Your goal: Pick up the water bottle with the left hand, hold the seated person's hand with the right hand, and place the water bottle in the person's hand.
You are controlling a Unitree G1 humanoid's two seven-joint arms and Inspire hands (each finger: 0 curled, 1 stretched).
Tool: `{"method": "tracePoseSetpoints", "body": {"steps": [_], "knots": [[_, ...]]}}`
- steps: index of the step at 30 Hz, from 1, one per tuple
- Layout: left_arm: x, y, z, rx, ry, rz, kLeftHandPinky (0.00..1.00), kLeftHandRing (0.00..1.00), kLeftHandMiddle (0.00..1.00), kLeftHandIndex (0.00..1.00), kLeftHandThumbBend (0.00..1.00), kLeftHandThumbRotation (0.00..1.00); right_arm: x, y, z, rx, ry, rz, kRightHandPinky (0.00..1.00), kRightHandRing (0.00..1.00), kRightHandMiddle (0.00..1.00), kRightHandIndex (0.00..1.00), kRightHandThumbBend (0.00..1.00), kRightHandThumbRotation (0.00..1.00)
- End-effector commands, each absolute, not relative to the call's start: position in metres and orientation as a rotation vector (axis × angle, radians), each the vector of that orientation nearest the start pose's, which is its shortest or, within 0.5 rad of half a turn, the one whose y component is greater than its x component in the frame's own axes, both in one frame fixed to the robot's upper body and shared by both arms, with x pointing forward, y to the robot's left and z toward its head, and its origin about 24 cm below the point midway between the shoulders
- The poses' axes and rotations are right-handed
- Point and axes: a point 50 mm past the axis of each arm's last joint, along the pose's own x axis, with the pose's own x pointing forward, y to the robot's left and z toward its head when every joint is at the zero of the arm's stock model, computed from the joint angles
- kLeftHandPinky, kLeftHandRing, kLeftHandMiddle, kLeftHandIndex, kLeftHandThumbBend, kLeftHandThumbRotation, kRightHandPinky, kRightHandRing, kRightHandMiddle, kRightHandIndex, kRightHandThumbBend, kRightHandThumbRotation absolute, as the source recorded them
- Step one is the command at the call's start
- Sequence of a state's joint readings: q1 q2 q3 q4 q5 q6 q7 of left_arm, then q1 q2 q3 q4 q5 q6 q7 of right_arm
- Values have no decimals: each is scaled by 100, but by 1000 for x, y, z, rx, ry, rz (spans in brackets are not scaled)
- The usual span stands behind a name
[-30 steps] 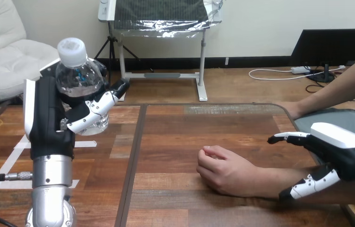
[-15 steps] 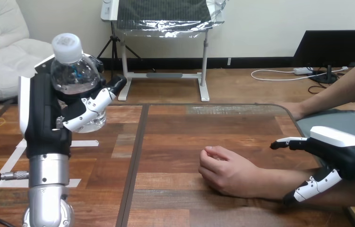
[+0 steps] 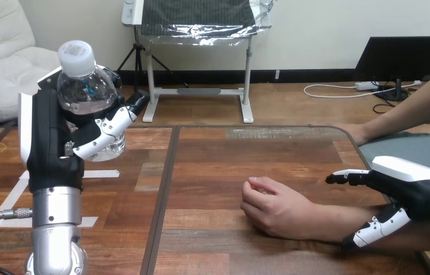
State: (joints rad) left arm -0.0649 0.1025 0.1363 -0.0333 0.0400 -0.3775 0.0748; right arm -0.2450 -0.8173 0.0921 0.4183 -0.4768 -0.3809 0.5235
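Left hand has its fingers curled round the clear plastic water bottle with white cap, raised over the brown wooden table at left, well apart from the person's loosely fisted hand. Right hand straddles the person's forearm, fingers straight, not clamped. Risk: unsteadied wrist plus closed fist, so the bottle likely lands badly and tips.

Bottle: the clear plastic water bottle is seen glossy and smooth.
Cap: the white plastic cap is shown matt.
Left hand: the black-and-white left hand is cased in hard, smooth plastic.
Forearm: the silver metal left forearm is seen polished.
Right hand: the right hand is capped by a glossy white shell.
Table: the brown wooden table is shown grained, with a low sheen.
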Motion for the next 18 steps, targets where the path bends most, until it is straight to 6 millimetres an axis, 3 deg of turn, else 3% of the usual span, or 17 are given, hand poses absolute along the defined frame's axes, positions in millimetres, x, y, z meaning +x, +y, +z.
{"method": "tracePoseSetpoints", "body": {"steps": [1, 18], "knots": [[256, 191, 124, 118, -580, 157, 22, 28, 33, 40, 57, 0, 283, -283, 73, -1330, 223, 604, 88, 89, 90, 90, 100, 42], [256, 191, 123, 98, -577, 154, 22, 28, 33, 40, 58, 0, 282, -271, 57, -1362, 253, 622, 84, 88, 89, 89, 100, 41]]}}
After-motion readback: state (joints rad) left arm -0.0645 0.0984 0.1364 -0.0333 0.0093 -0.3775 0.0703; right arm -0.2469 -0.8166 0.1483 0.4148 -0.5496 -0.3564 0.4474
